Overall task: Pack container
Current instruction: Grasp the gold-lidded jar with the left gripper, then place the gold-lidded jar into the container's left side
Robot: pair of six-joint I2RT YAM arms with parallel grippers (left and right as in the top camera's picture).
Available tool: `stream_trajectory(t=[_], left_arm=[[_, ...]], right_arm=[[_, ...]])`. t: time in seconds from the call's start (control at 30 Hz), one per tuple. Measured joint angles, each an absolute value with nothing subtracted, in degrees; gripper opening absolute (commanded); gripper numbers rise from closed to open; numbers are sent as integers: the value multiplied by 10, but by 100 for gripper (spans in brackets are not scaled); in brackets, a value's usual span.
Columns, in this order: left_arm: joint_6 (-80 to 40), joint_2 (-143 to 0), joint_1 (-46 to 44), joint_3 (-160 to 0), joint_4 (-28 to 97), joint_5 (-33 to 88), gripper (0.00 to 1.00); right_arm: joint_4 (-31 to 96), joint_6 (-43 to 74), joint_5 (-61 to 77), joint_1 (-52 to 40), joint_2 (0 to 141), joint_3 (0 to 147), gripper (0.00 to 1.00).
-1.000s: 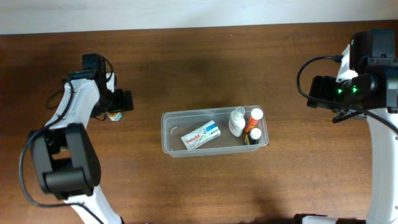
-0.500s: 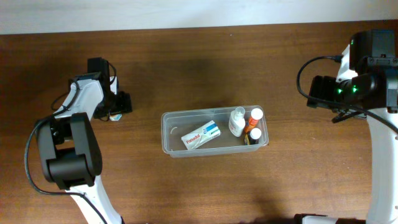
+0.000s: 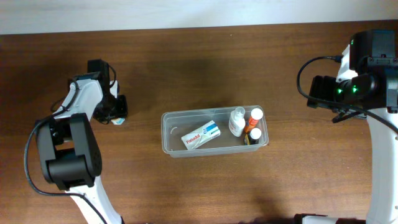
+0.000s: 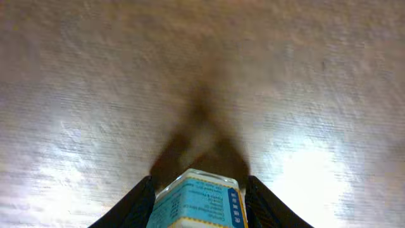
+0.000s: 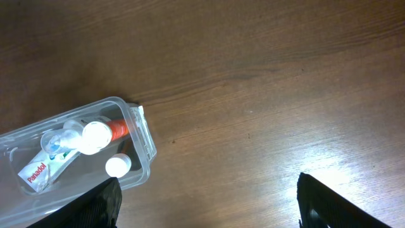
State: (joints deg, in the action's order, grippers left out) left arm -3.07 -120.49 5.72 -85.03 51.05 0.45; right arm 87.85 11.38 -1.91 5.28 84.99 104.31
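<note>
The brown wooden table (image 3: 205,56) bears the work, with one arm at each end. The container (image 3: 166,134) sits near the table's middle, upright and open-topped, between the two arms and well apart from both. The right wrist view catches one end of it at the lower left.

Most of the packing looks done. A Panadol box (image 3: 201,135) lies flat and slanted in the left half of the tub. Three bottles crowd the right end: a clear bottle (image 3: 236,122), an orange bottle (image 3: 255,117) with a white cap just beside it, and a small dark bottle (image 3: 254,135), also white-capped. Whether they touch one another I cannot tell.

As far as the views show, one thing is left outside: a small blue-labelled package (image 4: 199,199), well to the left of the container. The left pincer (image 3: 115,116) has it pinched, with a dark finger pressed to each side in the left wrist view, over bare wood. The right pincer (image 5: 207,190) is spread wide with nothing between its fingers, above the table to the right of the container.

By my judgement, what remains is to carry this last item across and let it go inside the tub, where the left end has free room. No lid is in view.
</note>
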Motion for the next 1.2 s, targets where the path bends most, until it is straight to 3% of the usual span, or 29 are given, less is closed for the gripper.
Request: stream_trajectory(t=[0.17, 0.4, 0.53, 0.67, 0.97, 1.0, 1.2], left_arm=[[-31, -1133, 28, -854, 549, 46, 36], [-31, -940, -125, -886, 578, 73, 37], [-31, -929, -228, -874, 616, 69, 37], [-44, -950, -283, -804, 571, 67, 37], [-79, -1015, -257, -740, 492, 17, 52], [-81, -1018, -253, -740, 488, 17, 57], [-85, -1022, -250, -743, 495, 15, 59]], right_arm=[[879, 113, -19, 53, 850, 1043, 80], [879, 113, -19, 53, 850, 1043, 80], [878, 113, -19, 53, 850, 1043, 80], [879, 113, -19, 53, 850, 1043, 80], [883, 113, -19, 53, 850, 1043, 80], [883, 113, -19, 53, 850, 1043, 80], [883, 114, -19, 53, 850, 1043, 80]])
